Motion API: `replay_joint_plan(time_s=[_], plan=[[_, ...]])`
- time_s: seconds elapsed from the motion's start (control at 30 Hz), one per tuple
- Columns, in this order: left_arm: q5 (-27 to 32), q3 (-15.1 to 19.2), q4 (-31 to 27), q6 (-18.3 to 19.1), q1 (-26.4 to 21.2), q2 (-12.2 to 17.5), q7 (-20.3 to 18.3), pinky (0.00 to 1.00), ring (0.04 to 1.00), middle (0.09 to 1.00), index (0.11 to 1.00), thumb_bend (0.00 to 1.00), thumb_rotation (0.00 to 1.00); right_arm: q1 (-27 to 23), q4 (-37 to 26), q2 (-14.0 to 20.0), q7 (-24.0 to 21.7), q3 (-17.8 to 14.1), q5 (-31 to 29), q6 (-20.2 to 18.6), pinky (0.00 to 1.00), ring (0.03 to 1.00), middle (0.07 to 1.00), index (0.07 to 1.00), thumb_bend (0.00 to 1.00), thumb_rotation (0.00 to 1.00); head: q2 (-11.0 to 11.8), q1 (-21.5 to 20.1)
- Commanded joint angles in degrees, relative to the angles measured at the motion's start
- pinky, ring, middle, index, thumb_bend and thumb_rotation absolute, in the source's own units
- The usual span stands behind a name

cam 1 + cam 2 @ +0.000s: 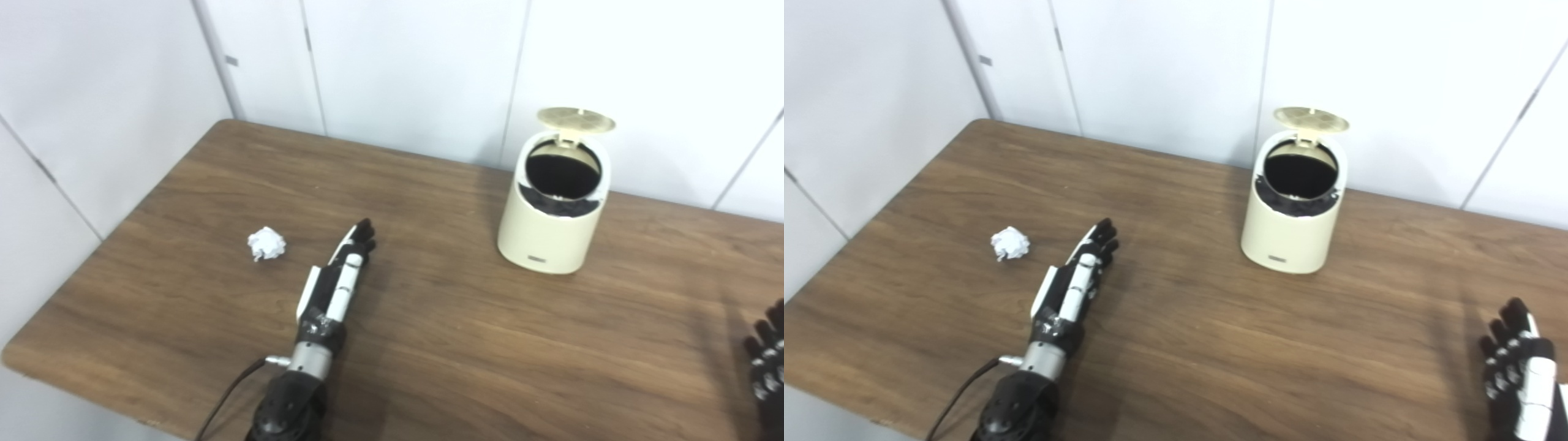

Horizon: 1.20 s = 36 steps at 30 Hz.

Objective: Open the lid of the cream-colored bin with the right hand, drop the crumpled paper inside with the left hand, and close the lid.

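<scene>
the crumpled paper (266, 244) lies just left of the empty left hand (343, 269) (fingers (362, 233) straight, pressed together), the nearer hand.

The right robot hand (1516, 367) is cut off by the frame's lower right corner, its palm out of sight.

place: test room or lab (bare) | cues: white panel walls (398, 67), lone wooden table (429, 343)
</scene>
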<state>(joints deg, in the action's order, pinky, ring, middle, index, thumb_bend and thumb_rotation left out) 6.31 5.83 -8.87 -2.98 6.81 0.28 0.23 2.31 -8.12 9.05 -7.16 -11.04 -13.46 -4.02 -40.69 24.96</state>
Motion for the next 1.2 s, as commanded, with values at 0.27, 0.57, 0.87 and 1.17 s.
replay_joint_plan(time_s=[0.27,0.57,0.87,1.17], plan=[[-4.07,-0.81,1.07,1.83,-0.65,-0.47,1.9,0.98,0.948,0.937,0.945,0.52,0.63,-1.36,-3.19,-0.18,0.78,0.67,-0.88,-0.78,1.0,1.0,1.0,0.963,0.47,1.0,0.85,-0.03],[-9.8,-0.01,-4.91,5.32,-2.41,1.76,3.81,0.91,0.932,0.916,0.921,0.6,0.35,-1.54,-2.65,-0.58,1.0,1.04,-1.09,-0.4,1.0,1.0,1.0,0.959,0.48,1.0,1.44,-0.88],[-18.92,1.41,-14.01,11.71,-6.06,7.74,3.86,0.84,0.884,0.888,0.901,0.72,0.21,-1.06,-2.76,-1.42,1.35,1.34,-0.93,-0.63,1.0,1.0,1.0,0.983,0.52,1.0,1.7,-0.98],[-19.53,4.1,-18.83,15.37,-9.06,12.95,2.28,0.88,0.896,0.907,0.913,0.85,0.14,-0.91,-2.39,-1.07,0.86,1.31,-1.14,-0.45,1.0,1.0,1.0,0.998,0.5,1.0,1.68,-1.38]])
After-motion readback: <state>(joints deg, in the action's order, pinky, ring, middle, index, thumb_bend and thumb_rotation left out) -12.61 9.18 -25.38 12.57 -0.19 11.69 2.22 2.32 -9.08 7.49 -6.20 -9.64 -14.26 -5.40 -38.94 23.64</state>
